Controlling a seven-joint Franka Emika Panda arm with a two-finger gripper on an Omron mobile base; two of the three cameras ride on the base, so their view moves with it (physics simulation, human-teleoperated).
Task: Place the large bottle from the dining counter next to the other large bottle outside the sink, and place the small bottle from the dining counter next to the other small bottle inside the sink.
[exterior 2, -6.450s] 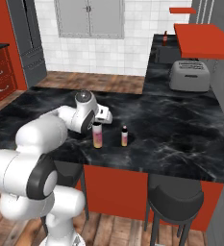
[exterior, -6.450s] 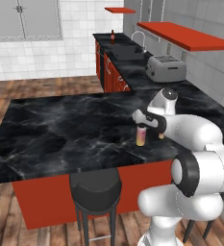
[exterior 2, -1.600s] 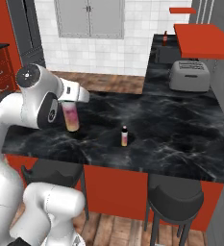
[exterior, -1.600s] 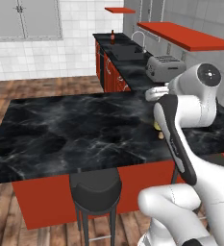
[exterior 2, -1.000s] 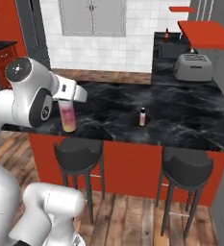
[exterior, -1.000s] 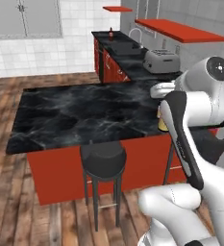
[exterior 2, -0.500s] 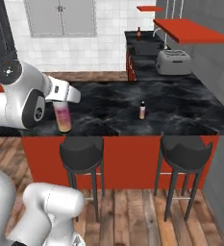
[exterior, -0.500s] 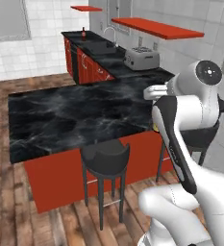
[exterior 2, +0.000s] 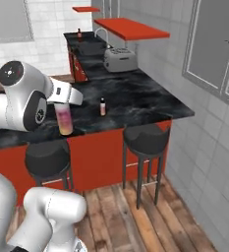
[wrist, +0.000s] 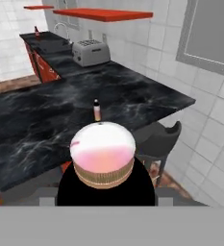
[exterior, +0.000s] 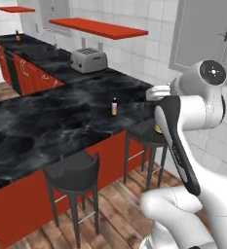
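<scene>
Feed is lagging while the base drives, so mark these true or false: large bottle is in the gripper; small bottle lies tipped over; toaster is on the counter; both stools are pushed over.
1. The gripper holds the large bottle: true.
2. The small bottle lies tipped over: false, it stands upright on the dining counter.
3. The toaster sits on the counter: true.
4. Both stools are pushed over: false, the stools stand upright.

Glossy black marble counter; brushed metal toaster; wood plank floor; translucent pink plastic bottle.
</scene>
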